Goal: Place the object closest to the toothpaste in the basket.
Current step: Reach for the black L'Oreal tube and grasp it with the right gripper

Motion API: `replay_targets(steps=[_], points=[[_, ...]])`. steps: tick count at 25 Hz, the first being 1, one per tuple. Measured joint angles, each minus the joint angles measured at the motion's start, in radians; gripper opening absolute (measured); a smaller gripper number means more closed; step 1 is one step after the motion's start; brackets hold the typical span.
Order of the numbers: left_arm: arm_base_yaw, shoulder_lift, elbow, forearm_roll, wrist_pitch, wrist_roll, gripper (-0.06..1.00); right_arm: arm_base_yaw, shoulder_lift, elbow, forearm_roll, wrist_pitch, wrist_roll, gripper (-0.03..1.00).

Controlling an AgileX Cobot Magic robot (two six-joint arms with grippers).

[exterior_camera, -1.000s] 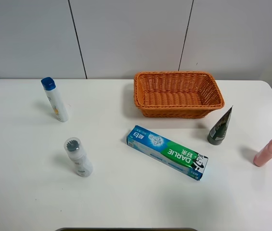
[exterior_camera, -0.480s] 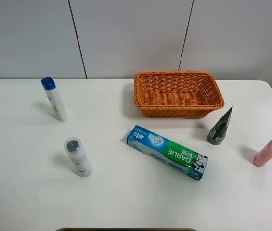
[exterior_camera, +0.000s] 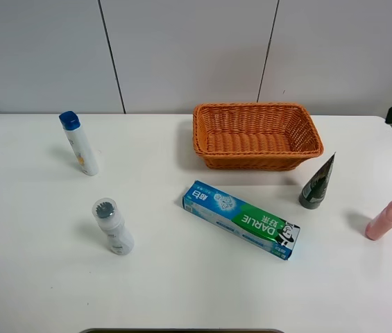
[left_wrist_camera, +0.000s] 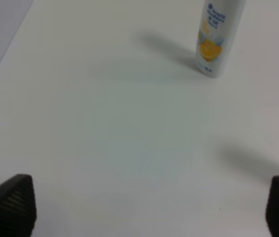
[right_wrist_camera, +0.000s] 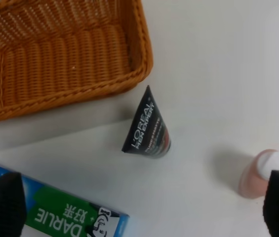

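- The left gripper (left_wrist_camera: 149, 207) hung over bare white table (exterior_camera: 36, 277) near the left edge, its two dark fingertips (left_wrist_camera: 12, 203) spread wide with nothing between them.
- The right gripper (right_wrist_camera: 140, 205) was likewise spread wide and held nothing.
- The dark tube (exterior_camera: 318, 183) stood on its cap, crimped end up and tilted, towards the right edge, just off the wicker basket (exterior_camera: 257, 135) and touching neither it nor the toothpaste box (exterior_camera: 241, 219).
- The basket sat against the far edge, right of the middle.
- The toothpaste box lay flat and slantwise in the middle of the table.
- A pink bottle (exterior_camera: 387, 218) leaned close to the right edge.
- A blue-capped white bottle (exterior_camera: 80, 143) stood near the far left corner, and a clear-capped white bottle (exterior_camera: 112, 226) stood nearer the near edge.
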State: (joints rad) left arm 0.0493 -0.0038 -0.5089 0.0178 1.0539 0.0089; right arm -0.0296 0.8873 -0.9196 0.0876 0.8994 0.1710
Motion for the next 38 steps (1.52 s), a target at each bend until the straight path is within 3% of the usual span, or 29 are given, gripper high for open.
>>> replay_targets(steps=[11,38], points=[[0.000,0.000,0.000,0.000,0.000,0.000,0.94,0.000,0.343,-0.066,0.074,-0.038,0.027,0.99],[0.000,0.000,0.000,0.000,0.000,0.000,0.94,0.000,0.720,-0.066,0.097,-0.199,0.056,0.99]])
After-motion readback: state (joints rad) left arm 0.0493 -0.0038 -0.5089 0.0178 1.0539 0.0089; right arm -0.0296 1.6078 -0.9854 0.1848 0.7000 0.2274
